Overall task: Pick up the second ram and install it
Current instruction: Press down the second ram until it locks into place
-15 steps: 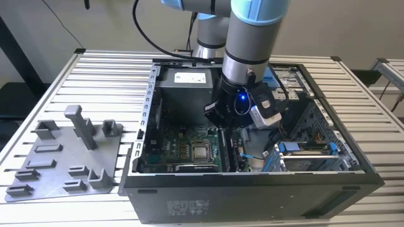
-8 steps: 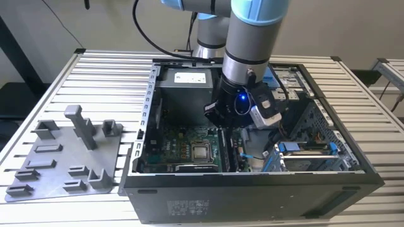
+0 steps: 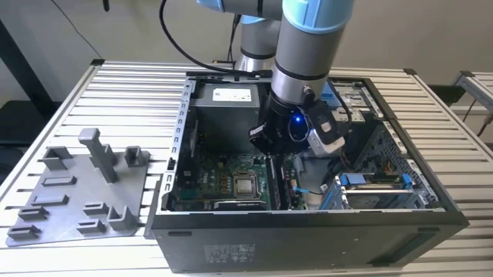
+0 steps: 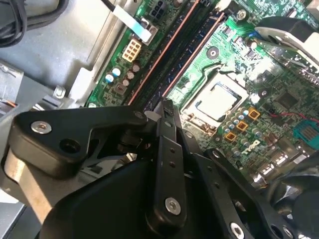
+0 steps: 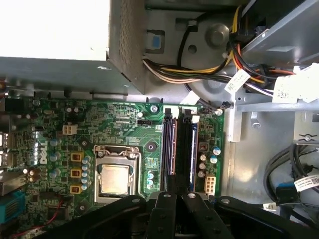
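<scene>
Where one gripper (image 5: 175,195) hovers, two slots (image 5: 178,149)

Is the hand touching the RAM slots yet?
Cannot tell. In both wrist views the hand sits right over the RAM slots, but its own body hides any contact or gap.

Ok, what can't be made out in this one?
- Exterior view: the gripper and arm hide the far ends of the memory slots inside the case.
- First wrist view: the gripper covers the near ends of the memory slots, so whether the second ram is seated there cannot be told.
- First wrist view: the power-supply box is washed out white.
- Second wrist view: the gripper blocks part of the motherboard.
</scene>
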`<state>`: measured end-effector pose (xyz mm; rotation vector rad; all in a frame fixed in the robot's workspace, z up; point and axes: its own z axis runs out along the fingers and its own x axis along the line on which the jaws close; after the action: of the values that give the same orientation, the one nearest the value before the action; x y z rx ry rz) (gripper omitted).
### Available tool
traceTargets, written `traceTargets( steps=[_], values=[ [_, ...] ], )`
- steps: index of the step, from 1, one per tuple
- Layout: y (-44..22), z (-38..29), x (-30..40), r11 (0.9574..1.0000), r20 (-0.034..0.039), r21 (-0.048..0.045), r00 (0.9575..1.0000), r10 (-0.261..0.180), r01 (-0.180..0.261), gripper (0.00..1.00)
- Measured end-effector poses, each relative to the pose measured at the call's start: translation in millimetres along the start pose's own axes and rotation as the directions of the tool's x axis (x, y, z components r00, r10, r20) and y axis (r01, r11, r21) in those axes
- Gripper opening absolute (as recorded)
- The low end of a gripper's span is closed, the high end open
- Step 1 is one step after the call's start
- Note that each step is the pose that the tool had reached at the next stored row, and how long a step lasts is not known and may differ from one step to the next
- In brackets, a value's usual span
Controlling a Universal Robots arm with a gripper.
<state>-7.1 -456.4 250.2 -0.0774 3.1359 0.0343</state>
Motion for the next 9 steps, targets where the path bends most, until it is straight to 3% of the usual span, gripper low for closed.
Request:
traceTargets(
  steps=[5, 9],
  values=[
    [0.0, 0.2, 0.0, 0.9959, -0.0007, -0.0004, 0.9959, -0.09, 0.09, 0.11],
    [-0.1, 0.2, 0.0, 0.9866, -0.0009, -0.0007, 0.9866, -0.163, 0.163, 0.11]
  ],
)
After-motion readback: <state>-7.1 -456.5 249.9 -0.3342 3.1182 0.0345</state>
